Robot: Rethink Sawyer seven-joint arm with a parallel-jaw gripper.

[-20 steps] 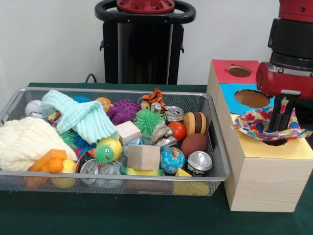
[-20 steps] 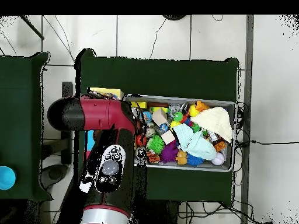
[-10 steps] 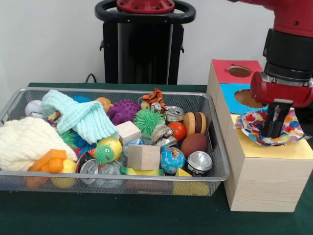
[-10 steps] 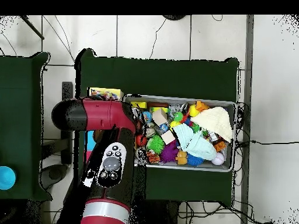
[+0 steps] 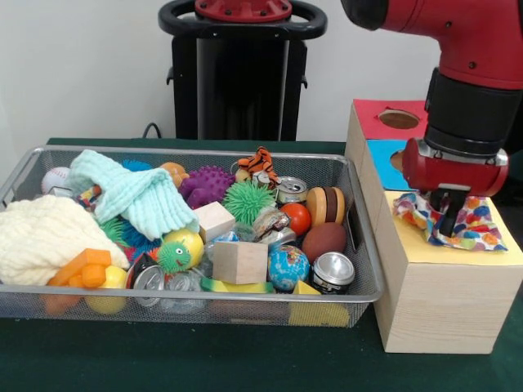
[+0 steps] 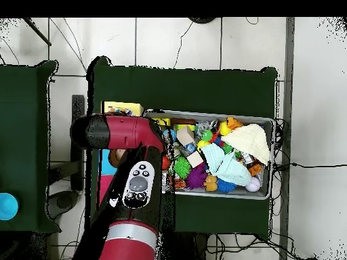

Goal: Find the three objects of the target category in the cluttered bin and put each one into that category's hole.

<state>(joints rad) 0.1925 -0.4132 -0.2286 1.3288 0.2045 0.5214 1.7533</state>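
At left in front view, wire bin sits packed w/ toys; dotted cloth lies bunched over the yellow hole's surround, gripper just above it, grip state can't tell. Overhead, arm hides part of the cloth. Green table cover, white tiled floor around.

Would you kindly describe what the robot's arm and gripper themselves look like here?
The arm is glossy red with rounded joints and a wide black cylindrical band above a red wrist housing. The gripper below it is black and slim. From overhead, the arm shows a white oval panel with round dark buttons, and a pale grey ring near its base.
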